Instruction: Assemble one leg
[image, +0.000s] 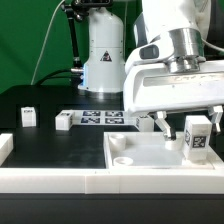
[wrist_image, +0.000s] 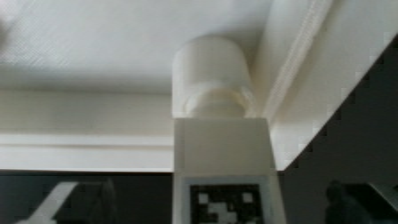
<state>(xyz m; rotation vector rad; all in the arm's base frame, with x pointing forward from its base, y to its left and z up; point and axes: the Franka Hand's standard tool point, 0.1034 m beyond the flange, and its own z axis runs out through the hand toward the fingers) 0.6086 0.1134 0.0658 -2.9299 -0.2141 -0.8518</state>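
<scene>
The leg (image: 197, 135) is white with a black-and-white square tag, as are a second leg (image: 28, 117) and a third leg (image: 64, 121), while the panel (image: 150, 152) is plain white, the marker board (image: 100, 118) white with black printed squares, the table (image: 30, 98) black and the backdrop (image: 15, 40) green.

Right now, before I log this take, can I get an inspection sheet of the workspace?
Surface: black table, with a white rail along its near edge.
Job's things: one leg upright at the white panel; a second leg and a third leg sit loose at the exterior view's left.
Clutter: marker board only.
Grippers: gripper looks open, its fingers clear of the leg on both sides.
Cables: pale cables hang at the back, dark ones lie by the white device's base.
Surroundings: green backdrop, white domed device.
</scene>
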